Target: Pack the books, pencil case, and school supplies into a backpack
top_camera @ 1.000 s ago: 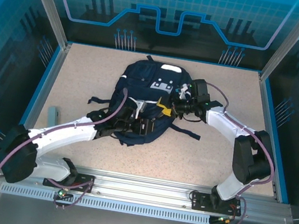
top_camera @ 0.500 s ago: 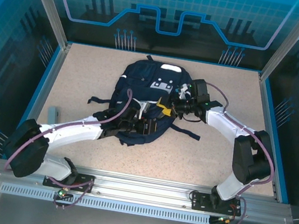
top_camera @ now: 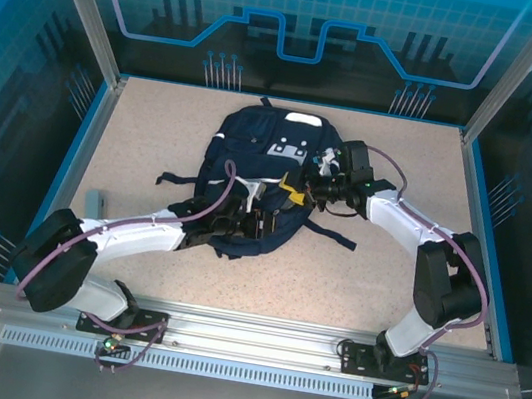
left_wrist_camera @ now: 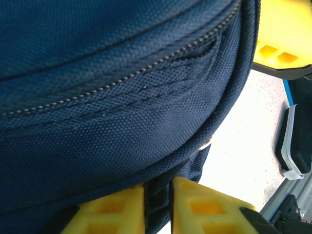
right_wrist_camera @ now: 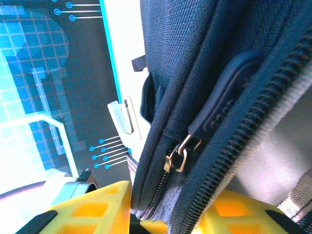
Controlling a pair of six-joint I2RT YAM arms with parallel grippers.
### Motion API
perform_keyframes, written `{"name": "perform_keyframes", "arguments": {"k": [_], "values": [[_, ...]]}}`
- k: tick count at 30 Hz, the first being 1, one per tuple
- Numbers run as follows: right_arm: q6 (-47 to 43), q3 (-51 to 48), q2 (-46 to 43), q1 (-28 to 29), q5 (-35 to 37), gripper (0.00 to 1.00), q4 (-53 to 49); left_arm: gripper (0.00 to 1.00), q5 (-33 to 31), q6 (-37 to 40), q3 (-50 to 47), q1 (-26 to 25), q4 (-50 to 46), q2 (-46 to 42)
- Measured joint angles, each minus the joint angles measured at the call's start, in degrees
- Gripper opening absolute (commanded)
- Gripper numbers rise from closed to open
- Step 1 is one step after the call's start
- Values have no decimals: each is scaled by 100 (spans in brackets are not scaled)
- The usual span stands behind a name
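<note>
Count: 1 backpack [top_camera: 264,149], mid-table [top_camera: 155,131]. 1 pencil case [top_camera: 93,203], apparently, near left wall. 2 grippers: left gripper [left_wrist_camera: 158,207] pinched narrow on backpack's near-edge fabric; right gripper [right_wrist_camera: 163,220] clamps zip edge.

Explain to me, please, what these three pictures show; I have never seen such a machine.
These are two white robot arms, the left arm and the right arm, bolted at a table. One picture looks down from above; the other two come from cameras on the wrists. A navy backpack lies on the table, a slim grey case near its left edge. The yellow left fingers pinch the backpack's fabric; the right fingers grip its open zipper edge.
</note>
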Motion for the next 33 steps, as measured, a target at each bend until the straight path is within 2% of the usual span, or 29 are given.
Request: {"name": "perform_keyframes", "arguments": {"k": [6,11,16,22,25,31,33], "values": [[-15,0,0,0,37,32,-2,1,-13,76,-31,-2,81,-2],[-114,0,0,-50,70,24,-90,0,-13,258,-31,-7,-63,-98],[-264,0,0,-118,107,11,-306,0,-76,413,-31,-7,-765,-452],[-306,2,28,-269,125,7,-417,0,-566,496,-33,42,-1926,-955],[-306,2,63,-315,114,12,-413,0,-737,498,-105,149,-2162,-1156],[-245,-85,98,-293,68,45,-136,0,-667,551,-260,205,-2063,-1235],[-164,-227,94,-256,101,51,85,0,-566,610,-264,205,-1956,-1231]]}}
